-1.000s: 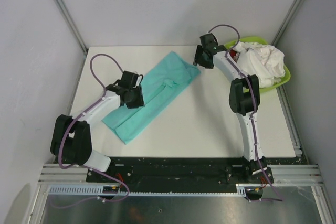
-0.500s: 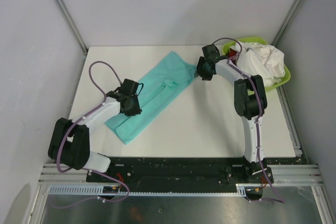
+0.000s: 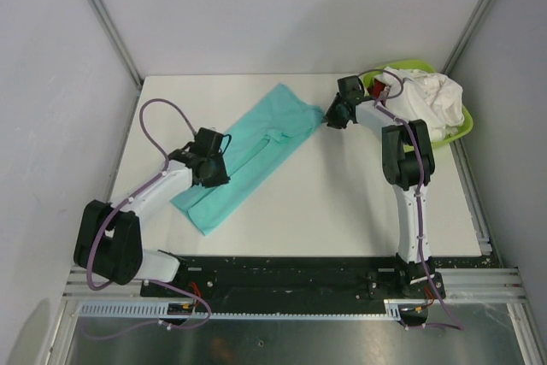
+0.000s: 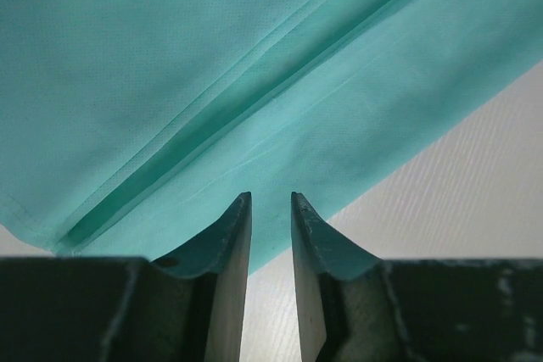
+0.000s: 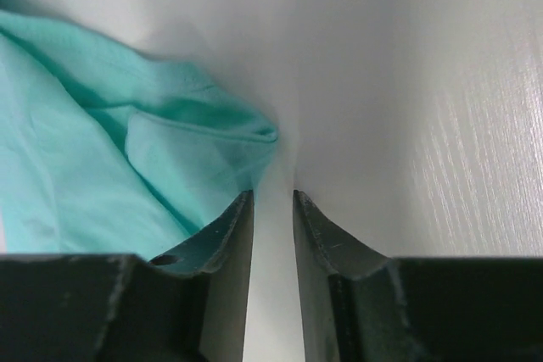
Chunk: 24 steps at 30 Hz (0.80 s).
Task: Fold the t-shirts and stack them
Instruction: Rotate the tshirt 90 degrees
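A teal t-shirt, folded into a long strip, lies slantwise on the white table. My left gripper is low over the strip, near its right long edge, its jaws a narrow gap apart and empty; in the left wrist view the teal cloth lies just past the fingertips. My right gripper is at the strip's far right corner, also narrowly open and empty; in the right wrist view the crumpled corner lies left of the fingertips. White t-shirts are heaped in the basin, with a bit of red cloth showing.
The lime-green basin stands at the table's back right corner, behind the right arm. Grey walls and metal posts close in the table on three sides.
The right gripper has moved down to the shirt's far right corner. The left gripper has shifted slightly toward the shirt's left edge and lowered. The shirt has barely moved.
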Each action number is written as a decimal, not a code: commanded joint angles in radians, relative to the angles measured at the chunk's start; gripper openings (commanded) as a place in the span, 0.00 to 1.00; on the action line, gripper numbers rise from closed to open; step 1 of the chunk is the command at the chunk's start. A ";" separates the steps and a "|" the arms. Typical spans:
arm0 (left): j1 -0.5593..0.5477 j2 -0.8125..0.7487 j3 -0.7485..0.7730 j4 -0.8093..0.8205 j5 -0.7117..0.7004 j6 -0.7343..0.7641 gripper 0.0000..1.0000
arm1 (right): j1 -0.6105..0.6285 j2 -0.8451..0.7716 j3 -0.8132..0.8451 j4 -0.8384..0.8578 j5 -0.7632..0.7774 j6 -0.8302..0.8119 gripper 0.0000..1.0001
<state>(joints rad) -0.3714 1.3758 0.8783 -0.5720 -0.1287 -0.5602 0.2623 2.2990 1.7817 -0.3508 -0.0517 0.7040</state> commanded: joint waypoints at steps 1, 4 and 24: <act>-0.013 -0.051 -0.016 0.009 -0.015 -0.009 0.30 | -0.006 0.052 0.047 0.044 -0.005 0.052 0.26; -0.018 -0.065 -0.040 0.010 -0.021 -0.026 0.30 | -0.008 0.083 0.090 0.027 -0.009 0.053 0.16; -0.125 -0.057 -0.099 -0.012 -0.032 -0.031 0.39 | -0.083 0.286 0.538 -0.180 0.019 -0.061 0.00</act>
<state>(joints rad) -0.4511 1.3293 0.7815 -0.5735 -0.1326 -0.5861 0.2054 2.5309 2.1735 -0.4400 -0.0547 0.6960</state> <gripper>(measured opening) 0.392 0.009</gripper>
